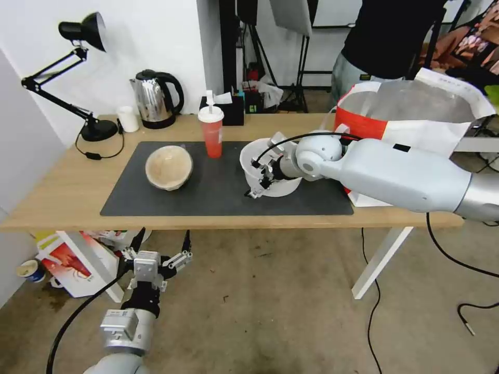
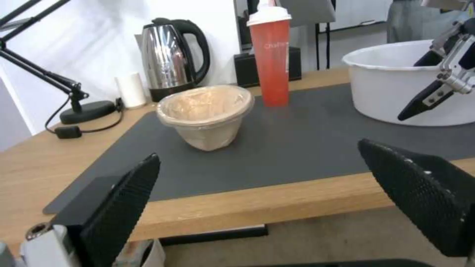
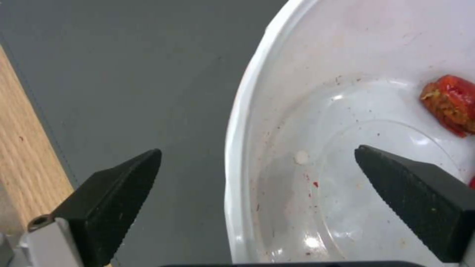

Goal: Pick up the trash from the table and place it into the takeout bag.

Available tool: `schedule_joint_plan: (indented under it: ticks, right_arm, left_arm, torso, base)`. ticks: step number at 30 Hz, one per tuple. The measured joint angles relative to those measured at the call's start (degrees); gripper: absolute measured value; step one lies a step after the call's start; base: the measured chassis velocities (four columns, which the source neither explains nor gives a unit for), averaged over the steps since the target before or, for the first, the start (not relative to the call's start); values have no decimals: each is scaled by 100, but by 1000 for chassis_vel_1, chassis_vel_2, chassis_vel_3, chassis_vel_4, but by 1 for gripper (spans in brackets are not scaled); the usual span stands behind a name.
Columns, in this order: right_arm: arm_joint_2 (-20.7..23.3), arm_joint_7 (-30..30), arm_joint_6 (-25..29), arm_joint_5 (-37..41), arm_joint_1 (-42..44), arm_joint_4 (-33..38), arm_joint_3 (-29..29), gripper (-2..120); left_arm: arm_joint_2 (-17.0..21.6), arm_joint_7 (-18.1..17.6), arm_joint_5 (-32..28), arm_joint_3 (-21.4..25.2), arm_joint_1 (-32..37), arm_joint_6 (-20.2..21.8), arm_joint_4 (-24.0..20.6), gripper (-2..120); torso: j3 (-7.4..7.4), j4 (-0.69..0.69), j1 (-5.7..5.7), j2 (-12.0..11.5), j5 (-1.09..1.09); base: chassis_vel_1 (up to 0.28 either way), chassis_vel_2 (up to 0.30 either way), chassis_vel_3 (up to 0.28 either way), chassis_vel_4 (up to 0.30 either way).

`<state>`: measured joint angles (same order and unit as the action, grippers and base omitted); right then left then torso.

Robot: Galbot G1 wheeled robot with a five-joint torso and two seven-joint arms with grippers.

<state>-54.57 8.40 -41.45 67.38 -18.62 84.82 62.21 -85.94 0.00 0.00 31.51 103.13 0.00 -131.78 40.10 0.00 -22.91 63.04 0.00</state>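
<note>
Light wood runs the length of the counter (image 1: 62,192), with a dark grey mat (image 1: 218,192) over its middle and a lamp, a kettle and a black tissue box along the back edge. The right claw (image 3: 257,174) hangs spread over the near rim of the white bowl (image 1: 248,156), one finger outside above the mat and the other inside above the bowl's floor, where a red crayfish scrap (image 3: 450,104) lies. Nothing is pinched yet. I'd judge the rim thin and slick with grease, so a pinch on one wall could slip, or tilt the bowl and tip the scraps onto the mat. The takeout bag (image 1: 410,119) stands open at the right end of the counter, just beside the bowl, and the arm lies close along its front; a lift swung wide could knock the bag or catch a strap handle. The red drink cup (image 1: 211,132) stands tall near the bowl toward the back edge, and a shove of the bowl could topple it. The beige bowl (image 1: 169,167) sits on the mat's left part, well apart. The left claw (image 1: 158,257) waits spread below the front edge, holding nothing.
</note>
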Motion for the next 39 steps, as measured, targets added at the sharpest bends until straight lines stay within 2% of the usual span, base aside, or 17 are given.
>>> schedule_joint_plan:
  ticks: [19, 22, 24, 25, 28, 29, 32, 36, 38, 39]
  right_arm:
    - [31, -44, -9, -41, 66, -93, 17, 100]
    - [29, -89, -7, -41, 70, -90, 6, 96]
    - [22, -149, -2, -38, 76, -102, -30, 85]
    - [22, -149, -2, -38, 76, -102, -30, 85]
    - [-3, -219, 1, -17, 71, -130, -74, 72]
    - [-3, -219, 1, -17, 71, -130, -74, 72]
    - [3, -275, 2, 1, 45, -122, -82, 56]
    - [23, -284, 2, 3, 30, -117, -82, 47]
    - [34, -304, 4, 4, 23, -117, -86, 39]
    - [54, -319, 5, 4, 18, -116, -92, 31]
  left_arm:
    - [0, 0, 0, 0, 0, 0, 0, 100]
    - [0, 0, 0, 0, 0, 0, 0, 100]
    - [0, 0, 0, 0, 0, 0, 1, 100]
    - [0, 0, 0, 0, 0, 0, 1, 100]
    - [0, 0, 0, 0, 0, 0, 0, 100]
    - [0, 0, 0, 0, 0, 0, 0, 100]
    - [0, 0, 0, 0, 0, 0, 0, 100]
    - [0, 0, 0, 0, 0, 0, 0, 100]
    - [0, 0, 0, 0, 0, 0, 0, 100]
    - [0, 0, 0, 0, 0, 0, 0, 100]
  torso:
    - [1, 0, 0, -2, 0]
    - [1, 0, -1, -1, 0]
    - [1, 0, 0, -2, 0]
    - [1, 0, 0, -2, 0]
    - [1, 0, -1, -1, 0]
    - [1, 0, -1, -1, 0]
    - [1, 0, -1, -2, 0]
    - [1, -1, 0, -1, 0]
    - [1, 0, -1, -1, 0]
    - [1, 1, -1, -1, 0]
  base:
    - [0, 0, 0, 0]
    - [0, 0, 0, 0]
    - [0, 0, 0, 0]
    - [0, 0, 0, 0]
    - [0, 0, 0, 0]
    - [0, 0, 0, 0]
    - [0, 0, 0, 0]
    - [0, 0, 0, 0]
    - [0, 0, 0, 0]
    - [0, 0, 0, 0]
